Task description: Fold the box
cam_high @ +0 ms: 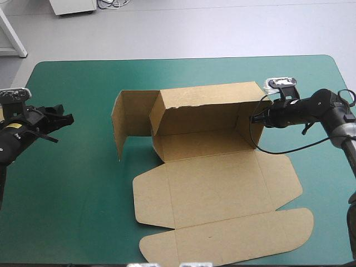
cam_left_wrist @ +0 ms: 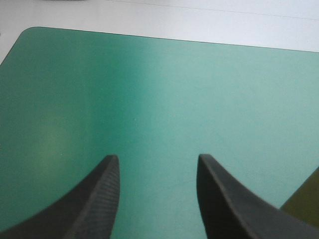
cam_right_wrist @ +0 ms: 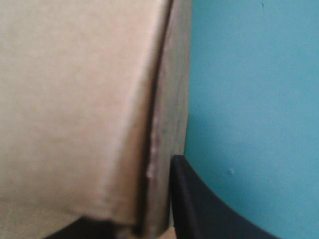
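The brown box [cam_high: 214,186] lies mid-table with its lid panels flat toward the near edge. Its back wall [cam_high: 208,105] stands upright, and a side flap [cam_high: 125,119] stands at its left end. My right gripper [cam_high: 257,118] is at the box's right wall; in the right wrist view the right gripper [cam_right_wrist: 154,209] has the board [cam_right_wrist: 75,109] between its fingers, one black finger [cam_right_wrist: 209,204] outside and the other mostly hidden behind the board. My left gripper [cam_high: 62,120] hovers open near the table's left edge. In the left wrist view the left gripper [cam_left_wrist: 157,162] shows only teal-green cover between its fingers.
A dark brown corner of the box [cam_left_wrist: 305,205] shows beside the left gripper's finger. Bare teal-green cover [cam_high: 72,194] stretches between the left gripper and the box. A sliver of more board [cam_high: 1,115] shows at the table's left edge.
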`<state>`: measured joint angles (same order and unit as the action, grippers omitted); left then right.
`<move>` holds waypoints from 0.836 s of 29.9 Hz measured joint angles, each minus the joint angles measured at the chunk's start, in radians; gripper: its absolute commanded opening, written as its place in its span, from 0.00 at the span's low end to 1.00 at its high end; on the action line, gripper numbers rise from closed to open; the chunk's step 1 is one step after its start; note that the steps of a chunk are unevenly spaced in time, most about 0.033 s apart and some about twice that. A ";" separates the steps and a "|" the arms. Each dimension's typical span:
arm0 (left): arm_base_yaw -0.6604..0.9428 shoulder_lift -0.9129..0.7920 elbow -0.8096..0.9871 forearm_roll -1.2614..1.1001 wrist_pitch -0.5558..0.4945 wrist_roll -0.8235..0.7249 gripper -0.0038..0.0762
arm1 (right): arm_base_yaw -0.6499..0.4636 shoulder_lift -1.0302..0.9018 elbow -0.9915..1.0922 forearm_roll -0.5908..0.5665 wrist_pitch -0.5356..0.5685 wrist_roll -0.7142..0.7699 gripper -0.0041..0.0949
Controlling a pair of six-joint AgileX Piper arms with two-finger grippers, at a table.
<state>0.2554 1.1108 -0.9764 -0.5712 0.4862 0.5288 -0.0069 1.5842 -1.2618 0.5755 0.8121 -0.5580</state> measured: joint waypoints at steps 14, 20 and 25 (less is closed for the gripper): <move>0.001 0.000 0.000 -0.035 0.000 0.038 0.48 | 0.001 0.006 0.008 0.055 0.014 -0.068 0.58; 0.001 0.000 0.000 -0.036 0.000 0.050 0.48 | 0.001 -0.067 0.143 0.062 -0.071 -0.169 0.56; 0.001 0.000 0.000 -0.036 0.000 0.056 0.48 | 0.001 -0.169 0.353 0.240 -0.258 -0.406 0.56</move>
<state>0.2565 1.1108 -0.9764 -0.6076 0.4862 0.5844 -0.0059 1.4154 -0.9087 0.8155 0.5543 -0.9636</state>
